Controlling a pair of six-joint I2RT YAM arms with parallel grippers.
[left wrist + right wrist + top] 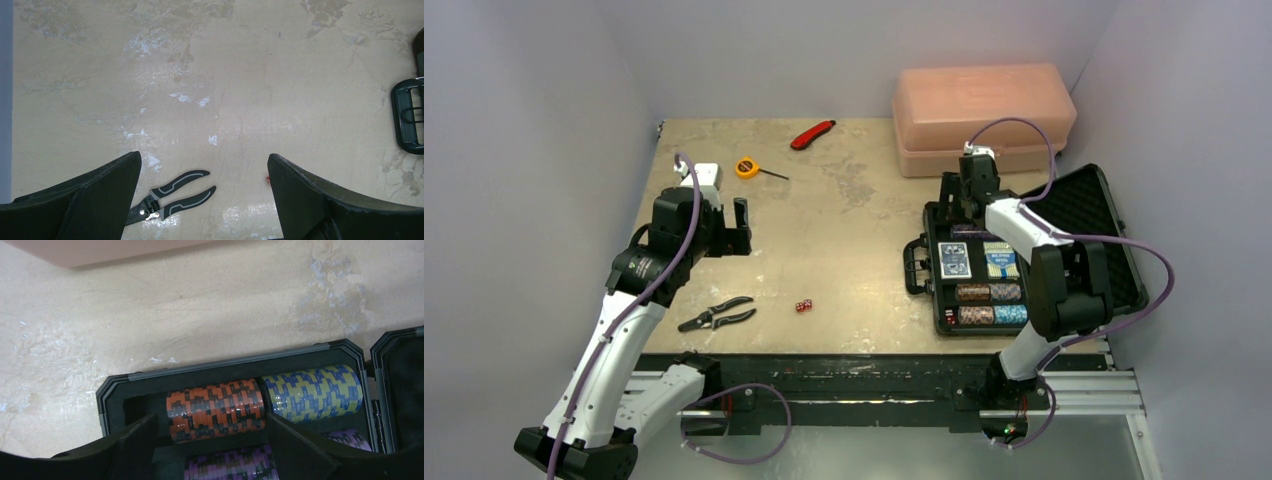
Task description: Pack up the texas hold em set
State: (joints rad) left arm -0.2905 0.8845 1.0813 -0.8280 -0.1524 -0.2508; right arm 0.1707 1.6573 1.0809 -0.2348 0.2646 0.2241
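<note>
The case lies open at right centre of the top view, its lid thrown back to the right and its handle on the left. Inside are two blue decks, four chip rolls below them, and red dice in the lower left corner.

The right gripper hangs over the case's upper end. Its jaws are wide apart and straddle the orange roll, which sits in its foam slot beside a blue-yellow roll. I cannot tell whether the fingers touch it.

The left gripper hovers at left centre over the table, spread wide and empty. Loose dice lie at lower centre, right of the pliers. A pink box stands above the case. A tape measure and a red knife lie at upper centre.
</note>
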